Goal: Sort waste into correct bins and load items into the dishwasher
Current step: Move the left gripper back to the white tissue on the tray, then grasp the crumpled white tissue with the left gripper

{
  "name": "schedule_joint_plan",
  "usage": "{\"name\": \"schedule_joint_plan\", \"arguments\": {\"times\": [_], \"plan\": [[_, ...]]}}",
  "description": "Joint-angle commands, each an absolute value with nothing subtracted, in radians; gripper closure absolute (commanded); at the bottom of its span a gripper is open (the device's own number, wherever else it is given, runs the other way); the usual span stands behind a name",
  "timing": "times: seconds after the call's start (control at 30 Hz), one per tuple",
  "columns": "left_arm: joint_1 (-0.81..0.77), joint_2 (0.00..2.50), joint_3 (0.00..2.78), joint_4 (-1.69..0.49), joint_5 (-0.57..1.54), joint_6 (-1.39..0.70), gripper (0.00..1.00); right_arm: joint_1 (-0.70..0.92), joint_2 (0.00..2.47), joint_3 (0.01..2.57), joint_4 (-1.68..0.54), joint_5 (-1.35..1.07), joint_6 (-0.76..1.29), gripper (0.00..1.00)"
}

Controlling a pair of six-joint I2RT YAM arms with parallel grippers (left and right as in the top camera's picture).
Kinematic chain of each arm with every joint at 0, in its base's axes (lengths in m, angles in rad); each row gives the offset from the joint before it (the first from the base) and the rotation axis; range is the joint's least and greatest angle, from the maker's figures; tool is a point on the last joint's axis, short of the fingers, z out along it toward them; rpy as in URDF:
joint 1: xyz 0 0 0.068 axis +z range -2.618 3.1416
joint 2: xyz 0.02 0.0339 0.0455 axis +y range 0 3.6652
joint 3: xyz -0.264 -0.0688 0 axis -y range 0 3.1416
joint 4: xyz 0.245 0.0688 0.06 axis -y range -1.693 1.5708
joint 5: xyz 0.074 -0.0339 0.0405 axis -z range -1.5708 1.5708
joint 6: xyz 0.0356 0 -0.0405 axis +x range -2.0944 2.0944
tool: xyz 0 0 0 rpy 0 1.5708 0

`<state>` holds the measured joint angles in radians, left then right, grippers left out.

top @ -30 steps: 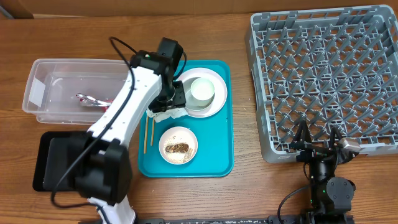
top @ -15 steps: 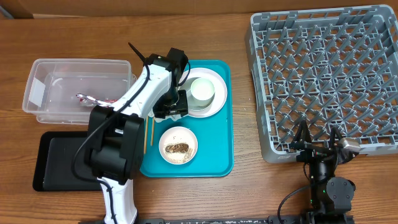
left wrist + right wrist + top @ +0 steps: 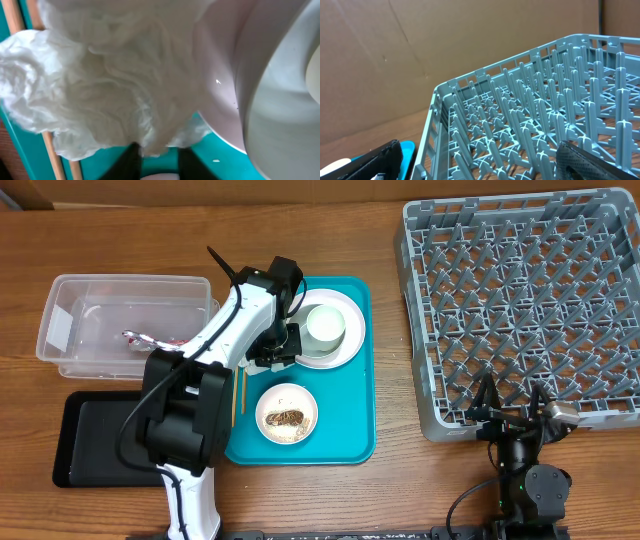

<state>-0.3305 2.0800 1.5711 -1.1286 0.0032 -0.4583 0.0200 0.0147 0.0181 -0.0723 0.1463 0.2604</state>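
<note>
Left gripper [image 3: 272, 360]: lowered over the teal tray [image 3: 350, 425], just beside the plate's left edge. In the left wrist view its two dark fingers [image 3: 131, 159] stand close together, closing at the lower fold of the napkin.
Napkin [image 3: 115, 85]: crumpled, white, lying on the teal tray. It touches the plate rim and covers part of the chopsticks. From overhead the gripper hides it.
Right gripper [image 3: 512, 406]: jaws spread wide and holding nothing, parked at the near edge of the dish rack [image 3: 520, 290].
Plate [image 3: 350, 348]: white and round, at the far end of the teal tray, with a white cup [image 3: 325, 326] standing on it.
Bowl [image 3: 306, 402]: white, at the near end of the teal tray, containing rice grains and a brown scrap [image 3: 285, 418].
Chopsticks [image 3: 236, 395]: thin wooden pair lying along the tray's left edge.
Red wrapper [image 3: 145, 341]: lying inside the clear tub [image 3: 70, 320], left of the teal tray.
Black tray [image 3: 95, 442]: flat on the table, near side of the tub, partly under the left arm.
Dish rack contents: pegs only.
</note>
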Motion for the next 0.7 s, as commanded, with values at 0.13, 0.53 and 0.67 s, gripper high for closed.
{"name": "schedule_joint_plan", "arguments": {"times": [0.13, 0.53, 0.67], "plan": [[-0.335, 2.094, 1.566, -1.125, -0.009, -0.449, 0.96, 0.017, 0.003, 0.008, -0.068, 0.156, 0.254, 0.0], [-0.333, 2.082, 1.599, -1.146, -0.005, -0.448, 0.96, 0.017, 0.003, 0.008, -0.068, 0.156, 0.254, 0.0], [-0.334, 2.074, 1.645, -1.18, -0.041, -0.448, 0.96, 0.017, 0.003, 0.008, -0.068, 0.156, 0.254, 0.0]]}}
